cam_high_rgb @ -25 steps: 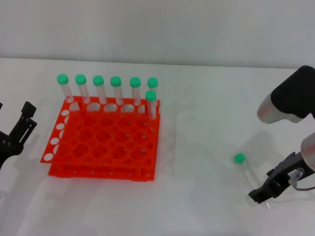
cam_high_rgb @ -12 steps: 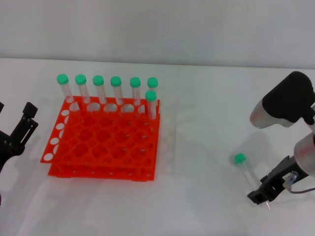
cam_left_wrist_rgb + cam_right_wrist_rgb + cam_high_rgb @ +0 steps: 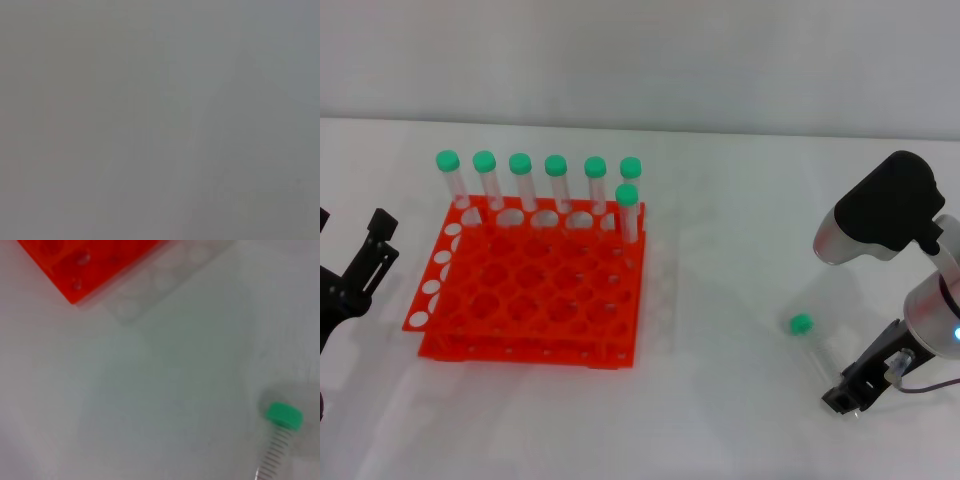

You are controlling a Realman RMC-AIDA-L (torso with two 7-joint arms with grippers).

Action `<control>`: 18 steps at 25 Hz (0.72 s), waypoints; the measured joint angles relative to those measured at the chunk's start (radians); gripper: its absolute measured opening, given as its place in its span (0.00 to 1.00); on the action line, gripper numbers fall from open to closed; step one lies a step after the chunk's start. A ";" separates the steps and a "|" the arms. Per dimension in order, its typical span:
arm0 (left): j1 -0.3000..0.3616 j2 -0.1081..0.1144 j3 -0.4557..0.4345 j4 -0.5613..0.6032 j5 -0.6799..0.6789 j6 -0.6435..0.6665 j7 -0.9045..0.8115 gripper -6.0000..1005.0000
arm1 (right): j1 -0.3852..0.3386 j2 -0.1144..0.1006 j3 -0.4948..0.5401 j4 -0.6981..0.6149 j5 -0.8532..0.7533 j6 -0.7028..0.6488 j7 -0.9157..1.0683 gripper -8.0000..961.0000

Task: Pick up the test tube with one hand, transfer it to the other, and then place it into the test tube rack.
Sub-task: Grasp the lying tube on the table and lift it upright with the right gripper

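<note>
The tube (image 3: pixel 808 338) is being closed on at its tip by the right gripper (image 3: pixel 847 393), well right of the rack (image 3: pixel 525 290); bare table (image 3: pixel 720 300) lies between. The left gripper (image 3: pixel 360 270), just left of the rack, is seen open.

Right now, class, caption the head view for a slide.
Right gripper at the tip of the loose test tube; seven tubes stand in the orange rack; left gripper idles beside it.

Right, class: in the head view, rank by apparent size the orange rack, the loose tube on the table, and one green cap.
1. Bright orange plastic two-tier rack.
2. Loose clear plastic tube, partly hidden by the right end effector.
3. Green screw cap.
</note>
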 joint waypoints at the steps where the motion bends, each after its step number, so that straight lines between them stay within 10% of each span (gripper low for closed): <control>1: 0.000 0.000 0.000 0.000 0.000 0.000 0.000 0.87 | 0.005 0.000 0.000 0.011 -0.001 0.000 0.000 0.50; 18: -0.003 0.000 0.000 0.000 -0.001 0.002 0.000 0.87 | 0.047 -0.004 -0.025 0.069 -0.009 -0.007 -0.008 0.22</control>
